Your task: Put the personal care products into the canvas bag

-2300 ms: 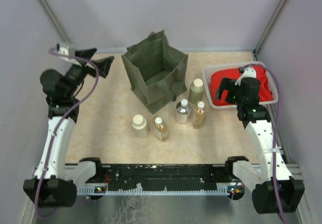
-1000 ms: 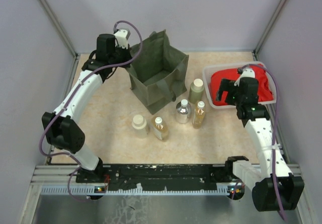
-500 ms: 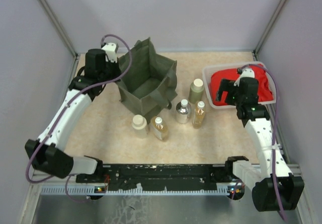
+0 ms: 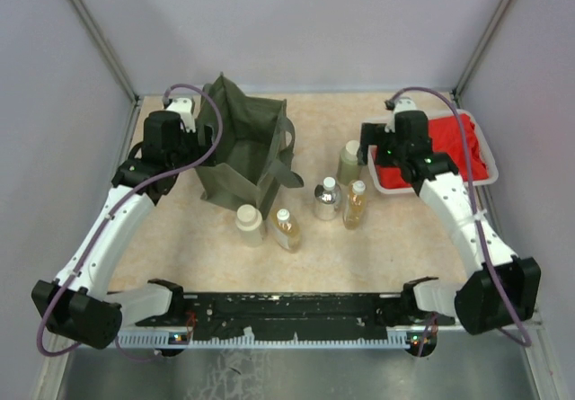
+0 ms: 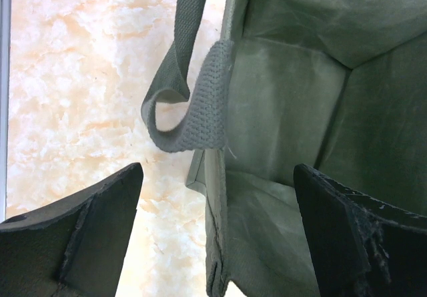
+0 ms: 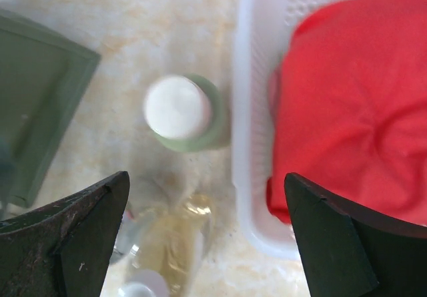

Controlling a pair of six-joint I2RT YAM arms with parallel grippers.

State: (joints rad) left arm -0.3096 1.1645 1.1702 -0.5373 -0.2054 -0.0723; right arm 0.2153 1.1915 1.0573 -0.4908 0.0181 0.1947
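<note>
Nearest, a cream-capped bottle (image 4: pixel 249 222) and an amber bottle (image 4: pixel 287 229) stand just in front of the canvas bag (image 4: pixel 235 148). A silvery bottle (image 4: pixel 327 200) and a second amber bottle (image 4: pixel 356 204) stand off its near right corner. A pale bottle (image 4: pixel 349 162) stands farther back, right of the bag. All five are outside it. The bag is upright, mouth open.

Left gripper (image 5: pixel 218 173): released, jaws straddling the bag's left wall, with the handle loop (image 5: pixel 187 110) between them. Right gripper (image 6: pixel 207 177): spread wide, holding nothing, above the pale bottle. A white tray (image 6: pixel 250 143) with a red cloth (image 6: pixel 347 110) lies farthest right of the bag.
</note>
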